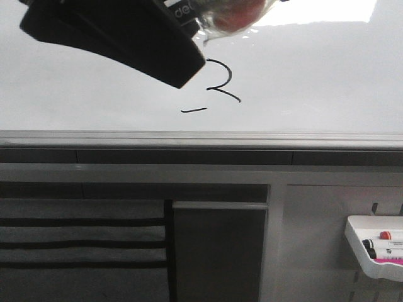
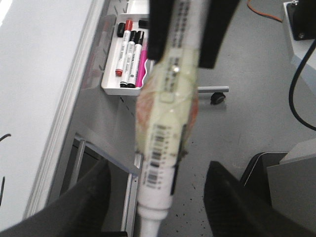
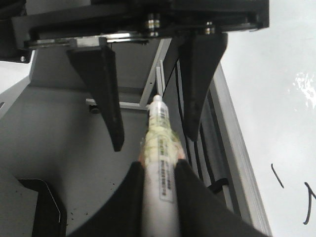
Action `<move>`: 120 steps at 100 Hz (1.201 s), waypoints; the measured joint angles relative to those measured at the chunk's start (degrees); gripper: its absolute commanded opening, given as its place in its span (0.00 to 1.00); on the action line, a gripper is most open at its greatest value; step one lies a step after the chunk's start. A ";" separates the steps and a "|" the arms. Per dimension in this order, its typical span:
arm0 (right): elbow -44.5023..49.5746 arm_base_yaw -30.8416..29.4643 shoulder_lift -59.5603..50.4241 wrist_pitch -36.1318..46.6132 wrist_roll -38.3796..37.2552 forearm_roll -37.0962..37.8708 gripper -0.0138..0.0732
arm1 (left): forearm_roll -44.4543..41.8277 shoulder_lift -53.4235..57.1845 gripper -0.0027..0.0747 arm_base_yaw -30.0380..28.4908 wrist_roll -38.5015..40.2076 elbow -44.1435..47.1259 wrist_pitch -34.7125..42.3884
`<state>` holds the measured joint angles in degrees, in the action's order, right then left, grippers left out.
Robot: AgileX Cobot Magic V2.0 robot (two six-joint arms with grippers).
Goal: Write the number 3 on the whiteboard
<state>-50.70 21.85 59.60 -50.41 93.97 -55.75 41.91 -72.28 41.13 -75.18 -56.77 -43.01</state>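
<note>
The whiteboard [image 1: 315, 75] fills the upper front view, with a grey rail [image 1: 201, 137] along its lower edge. The number 3 [image 1: 230, 75] is drawn on it in thin black line, with a short dash [image 1: 193, 111] below left. My right gripper [image 3: 159, 165] is shut on a white marker [image 3: 160, 143] wrapped in yellowish tape. My left gripper [image 2: 158, 170] is open, its fingers on either side of the marker's [image 2: 165, 123] end, apart from it. A black gripper part [image 1: 126, 38] covers the board's upper left.
A small white tray [image 1: 371, 245] holding red, black and pink markers hangs on the stand at the lower right; it also shows in the left wrist view [image 2: 111, 89]. Below the board are grey frame rails, dark panels and a grey floor with cables.
</note>
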 measured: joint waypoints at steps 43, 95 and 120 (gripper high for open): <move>0.00 0.00 0.00 -0.12 0.14 0.00 0.16 | -0.35 0.00 0.06 0.32 -0.67 -0.22 0.12; 0.00 0.00 0.00 0.69 0.26 -0.22 0.47 | -0.44 0.00 0.01 0.40 -0.92 -0.22 0.42; 0.02 0.00 -1.81 9.05 -2.27 1.45 0.53 | -2.32 -0.27 0.01 -5.22 2.38 -0.22 2.89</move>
<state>-50.68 21.85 57.79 -41.35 91.70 -54.30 39.59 -72.55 35.91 -72.80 -56.99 -40.12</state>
